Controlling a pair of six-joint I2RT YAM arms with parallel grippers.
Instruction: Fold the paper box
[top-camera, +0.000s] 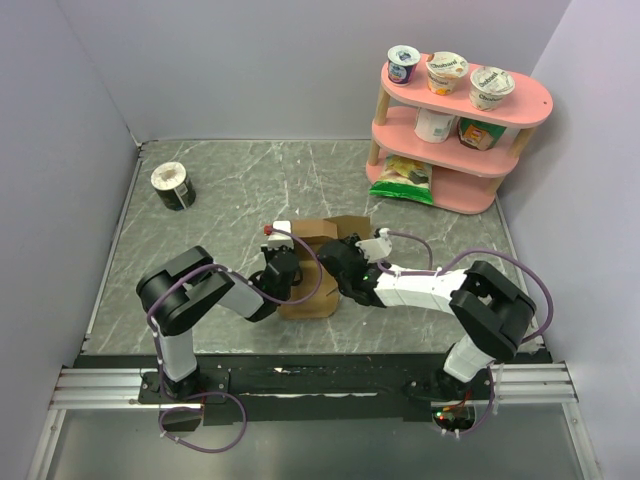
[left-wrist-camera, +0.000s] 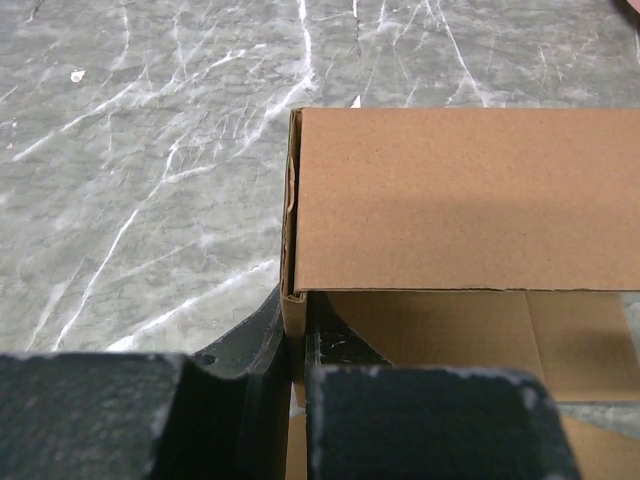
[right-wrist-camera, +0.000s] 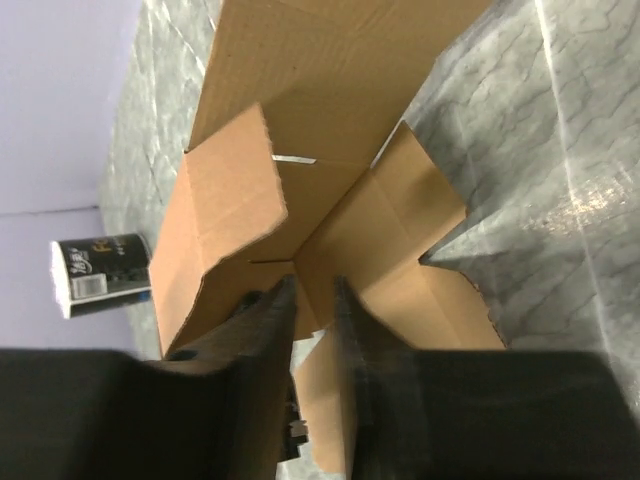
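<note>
The paper box (top-camera: 318, 268) is plain brown cardboard, partly folded, with flaps standing up, in the middle of the table. My left gripper (top-camera: 284, 272) is at its left side. In the left wrist view the gripper (left-wrist-camera: 296, 322) is shut on the thin edge of an upright wall of the box (left-wrist-camera: 460, 200). My right gripper (top-camera: 342, 264) reaches into the box from the right. In the right wrist view the gripper (right-wrist-camera: 315, 292) has its fingers close together on either side of a cardboard panel of the box (right-wrist-camera: 300, 90), near an inner corner.
A round black-and-white tub (top-camera: 173, 186) lies at the back left and also shows in the right wrist view (right-wrist-camera: 100, 272). A pink three-tier shelf (top-camera: 520, 98) with yogurt cups and packets stands at the back right. Grey walls enclose the marble table (top-camera: 230, 190).
</note>
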